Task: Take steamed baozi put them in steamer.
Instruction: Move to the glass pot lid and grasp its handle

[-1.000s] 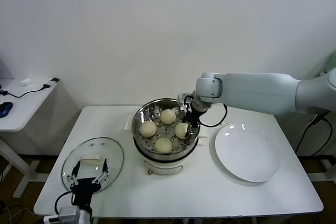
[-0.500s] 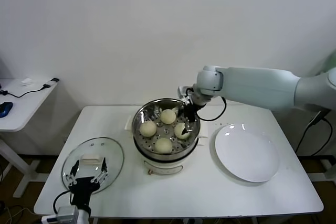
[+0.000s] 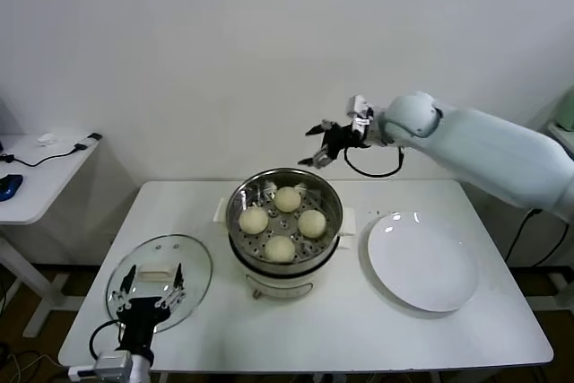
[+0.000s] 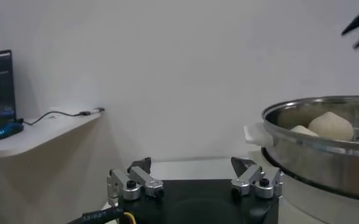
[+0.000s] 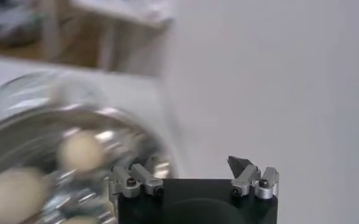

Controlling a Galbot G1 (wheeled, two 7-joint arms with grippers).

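Observation:
Four cream-white baozi lie on the perforated tray inside the steel steamer: one at the back, one at the left, one at the right, one at the front. My right gripper is open and empty, raised above and behind the steamer's far right rim. My left gripper is open and empty, raised at the table's front left over the glass lid. In the left wrist view the steamer shows beside that gripper, with two buns above its rim.
A flat white plate lies right of the steamer. A round glass lid with a white knob lies at the front left. A small side table with cables stands farther left. A white wall is close behind.
My right gripper has risen out of the steamer and swung back up towards the wall, leaving the right-hand bun in the tray. The left arm has hardly moved.

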